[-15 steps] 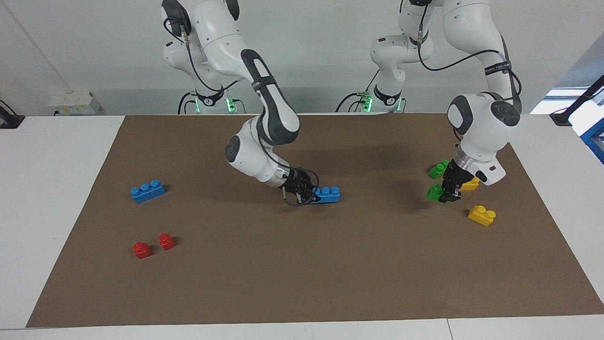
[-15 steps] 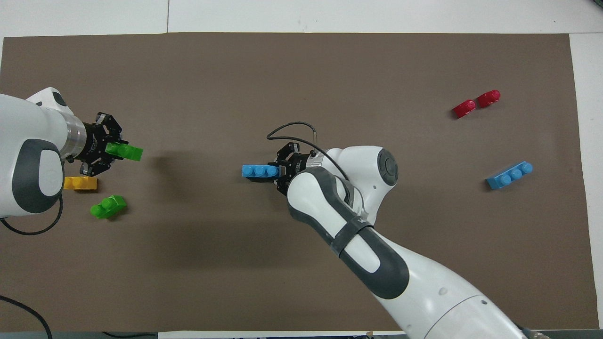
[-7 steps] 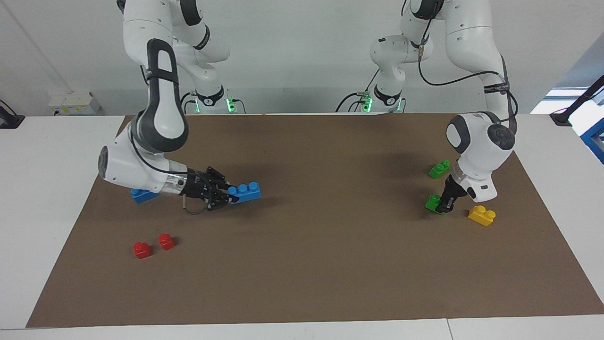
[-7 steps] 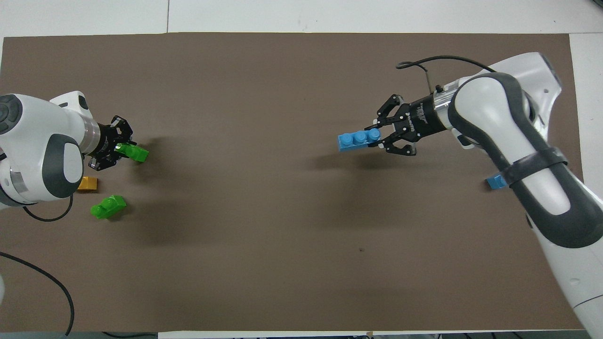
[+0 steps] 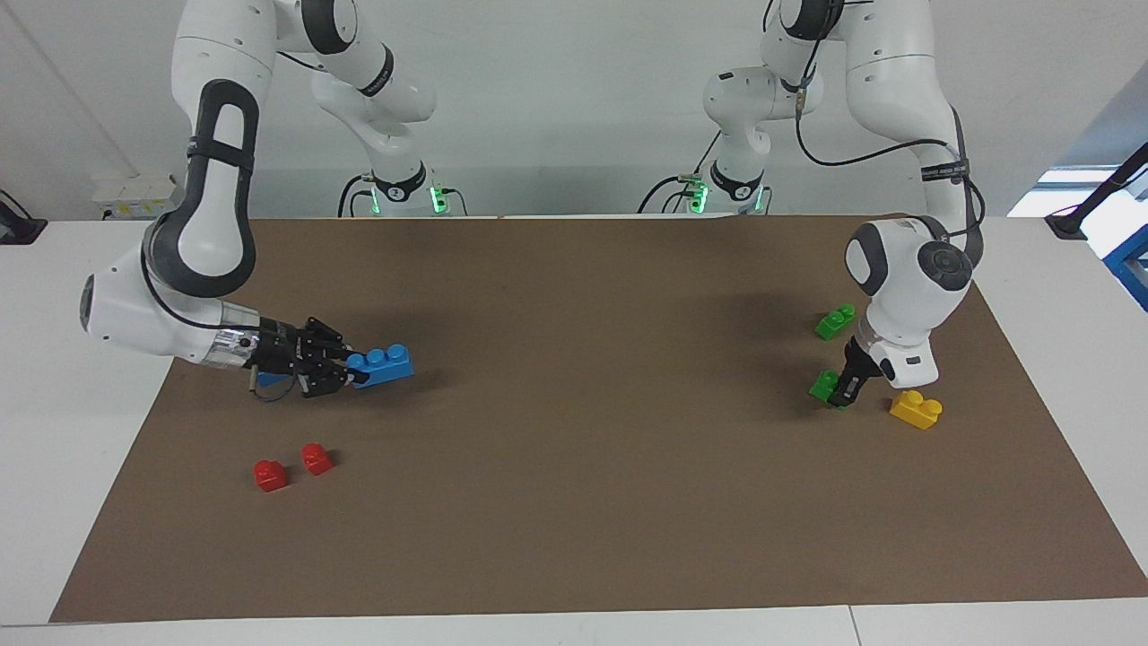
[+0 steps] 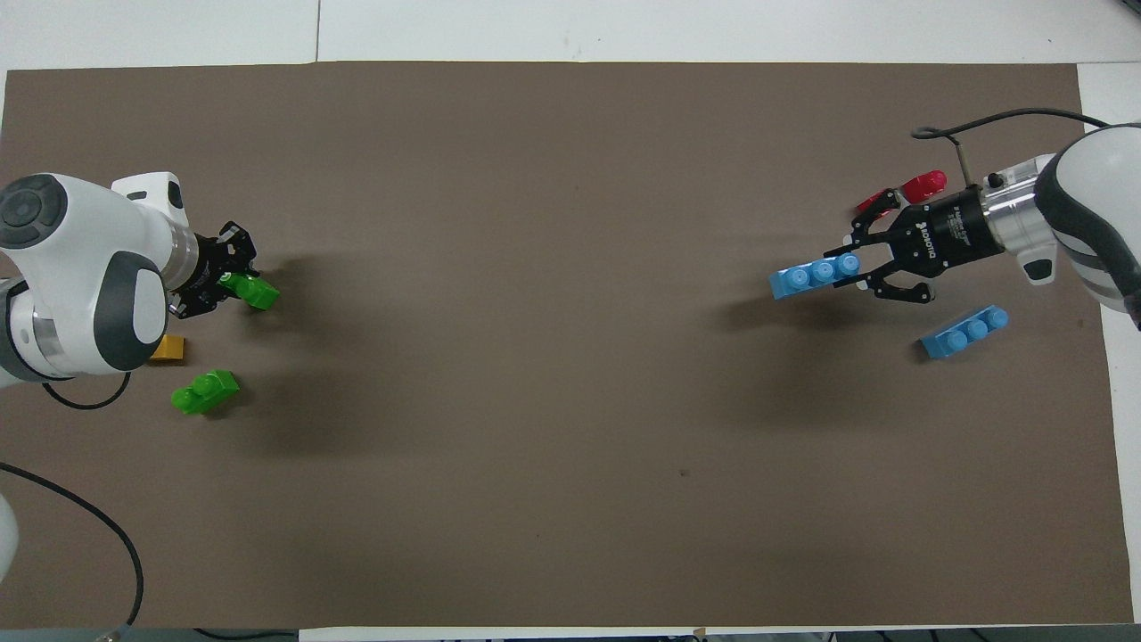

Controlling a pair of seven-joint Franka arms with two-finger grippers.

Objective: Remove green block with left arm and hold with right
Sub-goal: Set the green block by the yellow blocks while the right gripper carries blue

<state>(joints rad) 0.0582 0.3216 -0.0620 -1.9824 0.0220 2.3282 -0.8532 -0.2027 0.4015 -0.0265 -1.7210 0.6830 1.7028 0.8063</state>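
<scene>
My left gripper (image 5: 840, 389) is opening to let go of the green block (image 5: 822, 386), a small bright-green two-stud brick. The block is low at the mat, at the left arm's end, beside a yellow brick (image 5: 916, 409); I cannot tell whether the block touches the mat. In the overhead view the left gripper (image 6: 233, 283) and the green block (image 6: 254, 292) show clearly. My right gripper (image 5: 345, 370) is shut on one end of a blue three-stud brick (image 5: 383, 364) and holds it tilted well above the mat at the right arm's end. The overhead view also shows the right gripper (image 6: 869, 272) and this brick (image 6: 816, 275).
A second green two-stud brick (image 5: 834, 320) lies on the brown mat (image 5: 583, 502), nearer the robots than the first block. A second blue three-stud brick (image 6: 965, 331) lies by the right gripper. Two small red pieces (image 5: 269, 475) (image 5: 316, 458) lie farther out.
My right arm has swung the blue brick from the mat's middle to the right arm's end. My left gripper has lowered the green block toward the mat.
</scene>
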